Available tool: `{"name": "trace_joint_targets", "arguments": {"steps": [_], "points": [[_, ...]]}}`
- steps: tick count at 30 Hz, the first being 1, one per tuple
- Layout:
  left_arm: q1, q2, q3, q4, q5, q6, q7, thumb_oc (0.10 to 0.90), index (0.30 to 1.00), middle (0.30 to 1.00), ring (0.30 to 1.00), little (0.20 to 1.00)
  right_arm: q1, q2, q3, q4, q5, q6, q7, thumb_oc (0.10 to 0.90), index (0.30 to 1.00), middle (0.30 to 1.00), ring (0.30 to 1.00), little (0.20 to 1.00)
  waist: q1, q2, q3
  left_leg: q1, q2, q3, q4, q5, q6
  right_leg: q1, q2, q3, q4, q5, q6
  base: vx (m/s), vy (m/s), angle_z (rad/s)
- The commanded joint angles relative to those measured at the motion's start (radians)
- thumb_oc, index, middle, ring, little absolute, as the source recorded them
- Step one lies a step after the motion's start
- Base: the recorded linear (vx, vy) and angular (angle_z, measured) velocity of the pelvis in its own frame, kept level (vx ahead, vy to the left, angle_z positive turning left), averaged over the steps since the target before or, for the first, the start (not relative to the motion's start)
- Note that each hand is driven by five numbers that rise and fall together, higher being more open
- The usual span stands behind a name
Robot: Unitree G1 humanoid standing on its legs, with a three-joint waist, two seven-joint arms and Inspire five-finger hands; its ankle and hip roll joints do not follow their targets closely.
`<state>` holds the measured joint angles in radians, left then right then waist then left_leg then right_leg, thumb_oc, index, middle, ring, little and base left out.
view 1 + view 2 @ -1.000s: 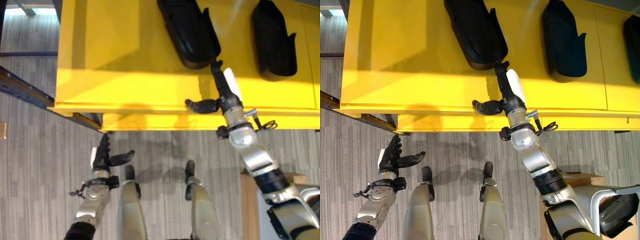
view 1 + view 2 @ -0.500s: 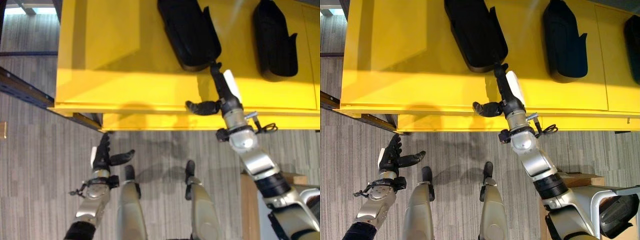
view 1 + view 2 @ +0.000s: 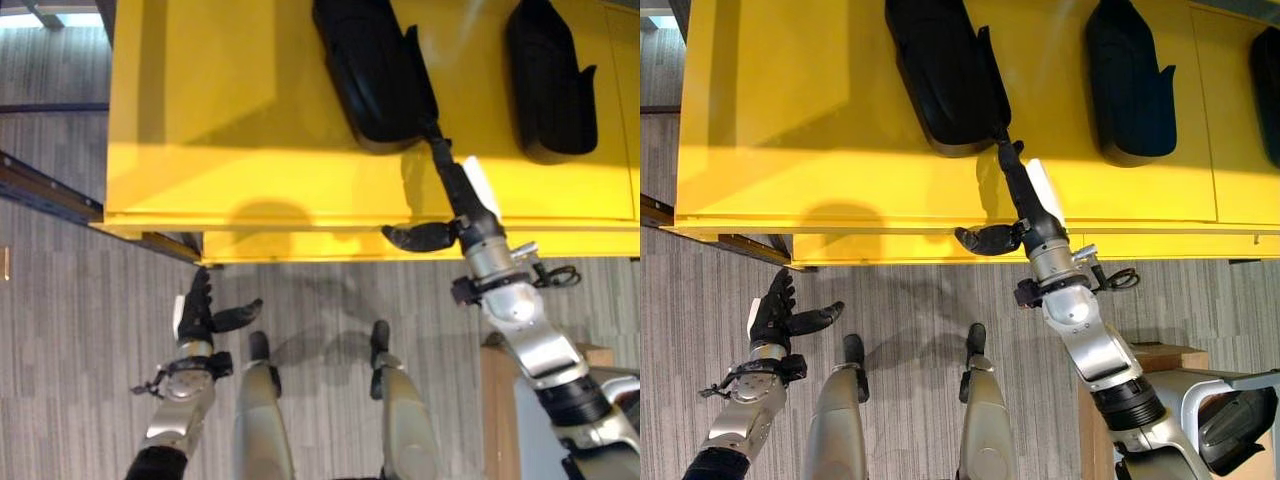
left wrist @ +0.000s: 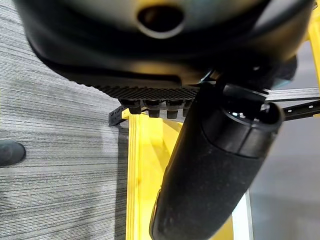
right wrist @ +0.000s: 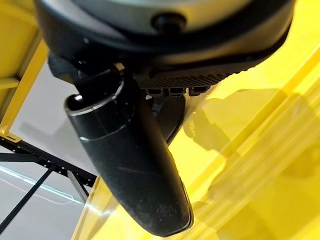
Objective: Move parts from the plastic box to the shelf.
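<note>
Shelf [image 3: 250,130]: yellow, flat top, spanning the upper half of the head views.

Parts: black moulded pieces lying flat on the shelf. First part [image 3: 375,65] at 12 o'clock; second part [image 3: 548,80] at 1 o'clock; the edge of a third [image 3: 1270,95] at 2 o'clock.

Right hand [image 3: 455,195]: at 3 o'clock, over the shelf's front edge. Fingers straight and together, tips at the near end of the first part, either touching or just short of it; thumb splayed toward 9 o'clock. Holds nothing.

Left hand [image 3: 198,312]: at 8 o'clock, low over the floor [image 3: 60,330], fingertips close to the shelf's front edge. Fingers straight, thumb out, empty.

Step, as judged: settling the first part in place. Handling advice: push with flat fingertips along the part's length, gently, keeping it well apart from the second part; then lift the hand straight off.
</note>
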<state>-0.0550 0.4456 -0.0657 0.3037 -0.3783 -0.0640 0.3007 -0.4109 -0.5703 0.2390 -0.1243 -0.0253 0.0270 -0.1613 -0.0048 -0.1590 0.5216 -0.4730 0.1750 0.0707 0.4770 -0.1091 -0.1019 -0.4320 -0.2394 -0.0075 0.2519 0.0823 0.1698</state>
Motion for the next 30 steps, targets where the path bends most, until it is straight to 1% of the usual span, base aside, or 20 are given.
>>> {"name": "trace_joint_targets", "arguments": {"steps": [1, 12, 24, 30], "points": [[0.05, 0.026, 0.057, -0.122, 0.03, -0.053, 0.016, 0.9, 1.0, 1.0, 1.0, 1.0, -0.053, -0.055, -0.088, -0.183, 0.036, -0.113, -0.023, 0.9, 1.0, 1.0, 1.0, 1.0, -0.007, -0.028, -0.052, 0.067, 0.008, -0.017, 0.001, -0.02, 0.0, -0.02, -0.019, 0.037, 0.056, 0.037, 0.019, 0.0, 0.0, 0.0], [0.057, 0.026, 0.059, -0.132, 0.02, -0.06, 0.02, 0.9, 1.0, 1.0, 1.0, 1.0, -0.076, -0.061, -0.065, -0.224, 0.073, -0.139, -0.017, 0.9, 1.0, 1.0, 1.0, 1.0, -0.006, -0.028, -0.057, 0.066, 0.009, -0.02, 0.002, -0.017, -0.001, -0.017, -0.017, 0.037, 0.056, 0.036, 0.018, 0.0, 0.0, 0.0], [0.055, 0.018, 0.047, -0.136, 0.019, -0.064, 0.025, 0.9, 1.0, 1.0, 1.0, 1.0, -0.067, -0.068, -0.133, -0.232, 0.043, -0.148, -0.073, 0.9, 1.0, 1.0, 1.0, 1.0, -0.013, -0.026, -0.069, 0.07, 0.009, -0.023, 0.002, -0.018, -0.002, -0.012, -0.014, 0.036, 0.059, 0.031, 0.017, 0.0, 0.0, 0.0], [0.052, 0.018, 0.034, -0.123, 0.025, -0.06, 0.021, 0.9, 1.0, 1.0, 1.0, 1.0, -0.085, -0.079, -0.149, -0.189, 0.026, -0.135, -0.1, 0.9, 1.0, 1.0, 1.0, 1.0, -0.012, -0.02, -0.073, 0.073, 0.009, -0.024, 0.0, -0.017, -0.002, -0.009, -0.014, 0.036, 0.061, 0.029, 0.017, 0.0, 0.0, 0.0]]}}
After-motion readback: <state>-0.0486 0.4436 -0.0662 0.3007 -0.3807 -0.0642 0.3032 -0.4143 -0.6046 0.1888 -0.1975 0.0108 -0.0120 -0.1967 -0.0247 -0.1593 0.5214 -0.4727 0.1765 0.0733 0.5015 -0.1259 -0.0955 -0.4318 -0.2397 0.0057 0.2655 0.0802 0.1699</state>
